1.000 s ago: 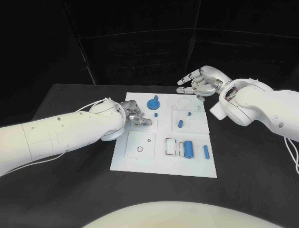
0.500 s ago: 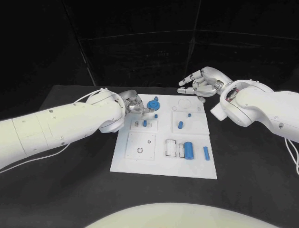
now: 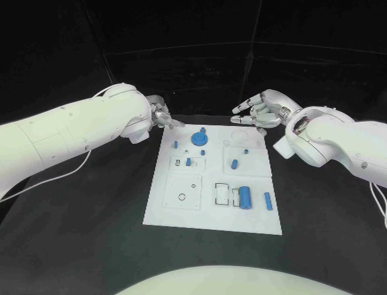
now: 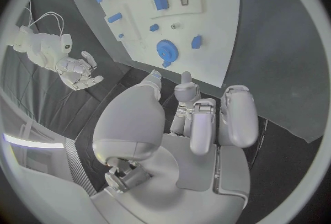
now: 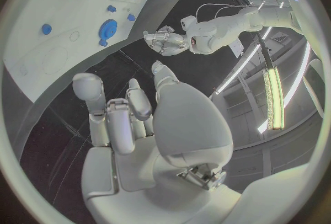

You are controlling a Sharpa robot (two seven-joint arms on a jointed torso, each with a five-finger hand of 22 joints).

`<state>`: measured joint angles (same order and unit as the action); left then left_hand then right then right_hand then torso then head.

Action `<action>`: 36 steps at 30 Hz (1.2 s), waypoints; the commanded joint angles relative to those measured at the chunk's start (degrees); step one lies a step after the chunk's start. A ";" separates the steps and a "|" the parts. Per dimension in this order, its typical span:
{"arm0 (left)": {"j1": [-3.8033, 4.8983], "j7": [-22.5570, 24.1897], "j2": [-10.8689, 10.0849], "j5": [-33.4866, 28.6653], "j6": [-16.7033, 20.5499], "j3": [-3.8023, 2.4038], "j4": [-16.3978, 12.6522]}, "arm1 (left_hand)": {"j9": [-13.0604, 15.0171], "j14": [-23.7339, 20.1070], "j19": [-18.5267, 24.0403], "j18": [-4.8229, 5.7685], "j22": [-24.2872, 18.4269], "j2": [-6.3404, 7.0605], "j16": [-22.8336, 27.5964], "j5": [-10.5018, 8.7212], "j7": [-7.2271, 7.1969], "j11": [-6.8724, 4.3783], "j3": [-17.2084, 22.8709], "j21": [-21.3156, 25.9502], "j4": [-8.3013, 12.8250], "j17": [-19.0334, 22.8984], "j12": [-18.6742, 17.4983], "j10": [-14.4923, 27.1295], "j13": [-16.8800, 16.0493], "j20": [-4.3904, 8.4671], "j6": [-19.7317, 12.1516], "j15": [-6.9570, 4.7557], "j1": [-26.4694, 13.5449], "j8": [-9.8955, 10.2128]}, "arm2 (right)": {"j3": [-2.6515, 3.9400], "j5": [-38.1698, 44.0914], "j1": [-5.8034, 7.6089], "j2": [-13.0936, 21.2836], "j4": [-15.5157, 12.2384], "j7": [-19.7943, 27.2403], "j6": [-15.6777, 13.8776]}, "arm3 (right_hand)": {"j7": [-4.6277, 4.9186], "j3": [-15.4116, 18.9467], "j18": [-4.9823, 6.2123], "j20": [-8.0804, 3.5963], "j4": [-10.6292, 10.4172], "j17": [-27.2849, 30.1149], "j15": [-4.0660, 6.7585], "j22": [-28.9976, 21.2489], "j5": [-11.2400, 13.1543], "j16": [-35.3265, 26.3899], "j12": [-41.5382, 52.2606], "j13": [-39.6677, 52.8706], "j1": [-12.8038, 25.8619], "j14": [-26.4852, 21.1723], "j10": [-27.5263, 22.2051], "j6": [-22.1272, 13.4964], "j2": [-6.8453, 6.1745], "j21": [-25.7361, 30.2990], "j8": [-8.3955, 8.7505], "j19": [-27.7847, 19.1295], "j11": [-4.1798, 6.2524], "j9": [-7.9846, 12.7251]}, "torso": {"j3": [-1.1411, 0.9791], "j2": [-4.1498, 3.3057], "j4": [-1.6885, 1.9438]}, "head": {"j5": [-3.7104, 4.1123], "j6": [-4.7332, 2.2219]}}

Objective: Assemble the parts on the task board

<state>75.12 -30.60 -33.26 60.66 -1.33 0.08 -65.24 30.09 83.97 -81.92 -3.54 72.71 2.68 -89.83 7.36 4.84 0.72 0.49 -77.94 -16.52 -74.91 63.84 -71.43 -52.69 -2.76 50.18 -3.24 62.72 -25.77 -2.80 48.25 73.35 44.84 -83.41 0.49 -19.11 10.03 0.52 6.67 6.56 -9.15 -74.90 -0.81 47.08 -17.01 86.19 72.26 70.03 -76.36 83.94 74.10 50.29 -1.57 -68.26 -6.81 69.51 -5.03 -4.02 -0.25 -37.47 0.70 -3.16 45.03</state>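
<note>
Task board [image 3: 213,212]: lay mid-surface, blue parts [image 3: 243,195] on it, gear [image 3: 199,136] near the far edge. Left robot hand [image 3: 160,115] and right robot hand [image 3: 258,110]: both released, empty, beyond that edge. Advice: descend squarely over one part before closing.

Black table [image 3: 87,209], white task board [image 3: 213,218] flat at its middle.
</note>
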 commanded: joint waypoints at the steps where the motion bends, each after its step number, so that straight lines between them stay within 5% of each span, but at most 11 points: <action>1: 0.35 -0.12 1.72 -1.21 -6.55 0.04 3.88 | -1.68 6.03 0.08 -0.43 -0.08 0.01 -0.17 -0.04 0.67 0.35 -1.19 0.26 0.04 -15.09 -0.14 0.19 0.17 -0.65 -0.14 0.49 0.87 1.37 | 0.04 -0.30 0.09 -0.11 0.01 0.51 -0.12 | -0.02 0.38 1.18 -0.02 -0.09 -7.75 0.31 -0.01 -0.20 -0.24 -0.36 -0.06 0.64 4.26 -0.26 -0.28 -0.06 0.38 -0.37 -0.29 0.03 0.08 | 0.08 -0.15 -0.06 | -0.01 -0.04; 5: 0.52 -0.03 3.75 -0.28 -9.41 0.22 7.98 | -3.17 6.03 0.08 -0.44 -0.06 -0.28 -0.17 -0.10 1.03 0.65 -2.24 0.31 0.06 -15.09 -0.18 0.39 0.47 -0.91 -0.66 0.76 1.40 2.63 | 0.04 -0.30 0.09 -0.17 0.05 0.45 -0.11 | -0.03 0.40 1.19 -0.02 -0.09 -7.79 0.31 -0.05 -0.34 -0.22 -0.34 -0.05 0.60 4.27 -0.26 -0.27 -0.02 0.41 -0.38 -0.30 0.04 0.08 | 0.13 -0.37 -0.12 | -0.20 -0.01; 14: 0.45 0.66 6.68 0.93 -13.69 2.03 13.58 | -3.84 6.03 0.11 -0.46 -0.07 -0.43 -0.17 -0.23 1.13 0.76 -2.85 0.36 0.05 -15.09 -0.35 0.66 0.82 -1.03 -0.55 0.87 1.64 3.02 | 0.04 -0.30 0.10 -0.19 0.05 0.33 -0.08 | -0.03 0.40 1.19 -0.02 -0.09 -7.80 0.31 -0.05 -0.34 -0.22 -0.34 -0.04 0.60 4.27 -0.26 -0.27 -0.02 0.41 -0.39 -0.30 0.04 0.08 | 0.20 -0.34 -0.20 | -0.27 0.34; 16: 0.37 0.98 7.24 1.00 -13.97 2.20 14.40 | -4.63 6.03 0.09 -0.45 0.04 -0.81 -0.17 -1.51 1.13 0.76 -3.90 0.32 -0.01 -15.09 -0.24 0.74 0.90 -1.12 0.05 0.92 1.42 3.22 | 0.04 -0.30 0.10 -0.24 0.07 0.34 -0.07 | -0.04 0.41 1.18 -0.02 -0.08 -7.83 0.31 -0.04 -0.48 -0.20 -0.26 0.03 0.55 4.28 -0.19 -0.26 0.01 0.41 -0.41 -0.29 0.04 0.07 | 0.18 -0.31 -0.14 | -0.26 0.45; 36: 0.27 1.66 9.35 1.07 -15.57 2.38 16.10 | -5.43 6.03 -0.04 -0.41 0.36 -1.53 -0.17 -2.46 0.88 0.61 -4.97 0.16 0.11 -15.09 -0.01 0.69 0.93 -1.12 1.46 0.84 2.00 3.01 | 0.03 -0.30 0.10 -0.62 0.20 0.33 0.01 | -0.04 0.42 1.18 -0.02 -0.05 -7.80 0.32 -0.01 -0.63 -0.23 -0.26 0.03 0.49 4.27 -0.21 -0.26 0.04 0.40 -0.42 -0.27 0.05 0.07 | 0.04 -0.24 -0.17 | -0.53 0.66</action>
<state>75.30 -29.53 -23.94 61.34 -15.86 2.49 -49.16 24.71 83.96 -81.95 -3.53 73.03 1.30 -89.82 5.10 5.75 1.33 -4.17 -77.94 -16.50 -74.91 63.84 -70.83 -51.75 -3.57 51.12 -2.65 64.62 -22.69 -2.81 48.12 73.35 44.27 -83.16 0.44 -19.09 10.03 0.52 6.67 6.57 -9.15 -74.93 -0.81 47.09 -17.31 86.19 72.26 70.04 -76.37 83.94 74.10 50.29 -1.57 -68.06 -7.05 69.52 -5.02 -4.02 -0.19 -37.71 0.54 -3.70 45.68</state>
